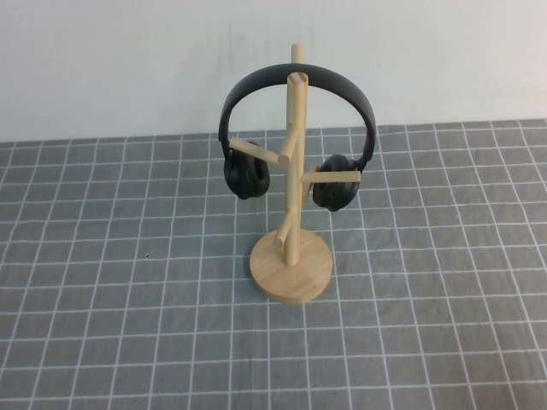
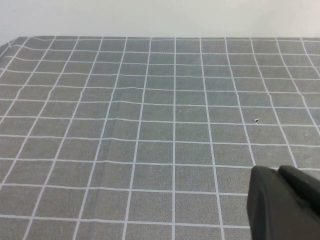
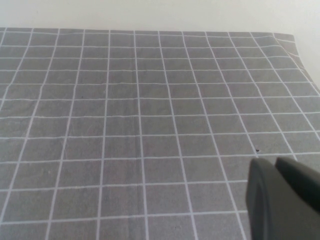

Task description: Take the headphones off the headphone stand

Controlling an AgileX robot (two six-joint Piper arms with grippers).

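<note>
left arm's black hand [image 2: 280, 172]: parked well above the tabletop, fingers pinched together, holding nothing
right arm's black hand [image 3: 275, 165]: also hovering well above the tabletop, only its dark tip shows

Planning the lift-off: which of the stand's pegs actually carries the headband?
The topmost peg of the headphone stand, just below the post tip: the headphones hang over it. The lower pegs only stick out beside the ear cups.

A: What sort of place is this?
B: A staged test bench — a table under a grey cloth [image 1: 102, 282] ruled in white squares, backed at twelve o'clock by a bare white wall [image 1: 128, 60].
A: Any home clutter?
B: Just one wooden headphone stand [image 1: 291, 256] holding black headphones [image 1: 248, 175], dead centre.
</note>
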